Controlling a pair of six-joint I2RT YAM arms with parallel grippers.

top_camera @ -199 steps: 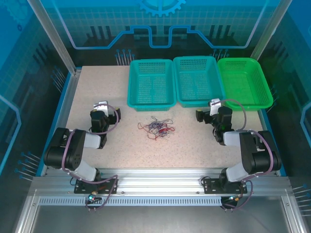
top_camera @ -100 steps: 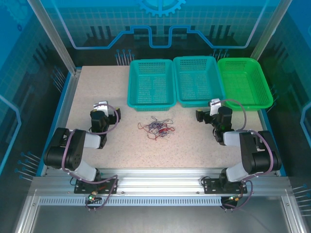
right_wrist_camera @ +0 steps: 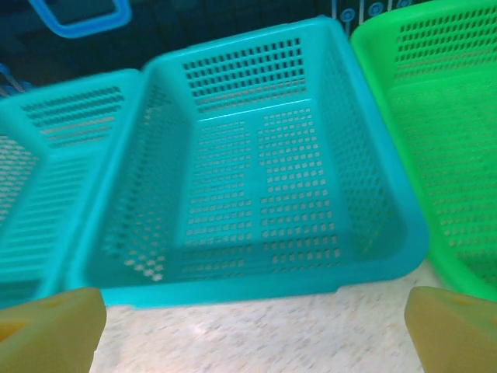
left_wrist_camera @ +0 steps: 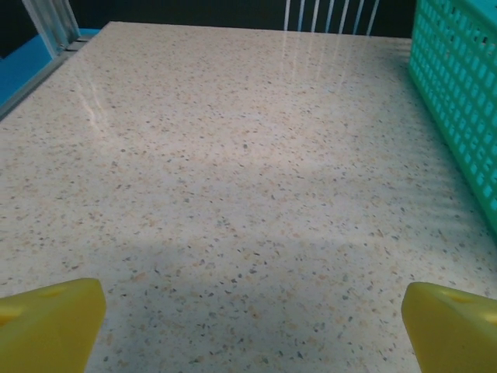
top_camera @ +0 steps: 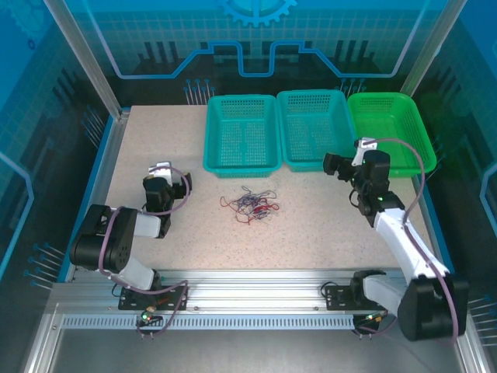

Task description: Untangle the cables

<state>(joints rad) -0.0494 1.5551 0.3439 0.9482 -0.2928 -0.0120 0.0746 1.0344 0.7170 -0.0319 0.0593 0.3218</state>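
The right hand (top_camera: 332,162) has lifted off its folded rest and swung out toward the baskets. Its fingers are spread wide and hold nothing. Its wrist view looks straight into the middle teal basket (right_wrist_camera: 248,284), with the green basket (right_wrist_camera: 466,116) just to the right. The left hand (top_camera: 161,172) has not stirred. It is equally wide and empty, parked low over bare surface (left_wrist_camera: 233,155).

The cables (top_camera: 250,203) lie as they did, a small knot of dark, white and red strands on the surface (top_camera: 311,225) in front of the left teal basket (top_camera: 242,167), well apart from both hands.

So the work seems only now to be starting. The right arm is up and free to reach, but nothing has been touched and the tangle is intact.
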